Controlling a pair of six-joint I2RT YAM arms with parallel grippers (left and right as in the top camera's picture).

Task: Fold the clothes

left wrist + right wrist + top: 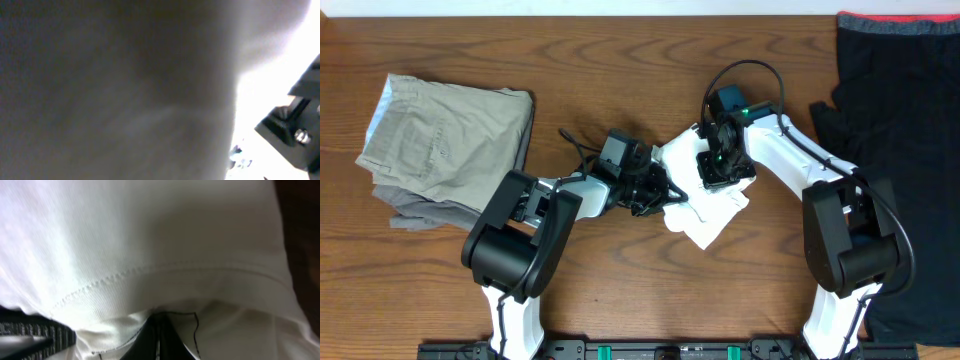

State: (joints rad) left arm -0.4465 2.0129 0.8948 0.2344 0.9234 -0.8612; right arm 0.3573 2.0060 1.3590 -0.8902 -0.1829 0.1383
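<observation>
clock taken on the overhead view, 12 at the far edge of the worktop (pixel 620 60). the white t-shirt (pixel 708 222) is a small crumpled heap near the middle of the worktop, not spread. much of it shows between and below the two grippers, with a loose lobe showing toward 5 o'clock. the left gripper (pixel 655 195) sits at the heap's 9 o'clock edge and the right gripper (pixel 720 172) at its 12 o'clock edge, so the free cloth lies at about 4 o'clock from the left one and 6 o'clock from the right one. both grippers are closed narrow. the right wrist view shows white cloth with a stitched hem (pixel 125 275) bunched right over its fingers, so i read it as pinching the shirt. the left wrist view is filled by blurred, shaded cloth pressed to the lens, so i read the same there, with less certainty. the two grippers are near each other and about equally close to the heap. no long axis can be read from the bundle. judgement: the next move turns on the right gripper letting go while the left keeps its hold on the shirt. folded khaki trousers (pixel 445 140) lie well apart at 9 o'clock, and a black garment (pixel 905 110) at 3 o'clock.
</observation>
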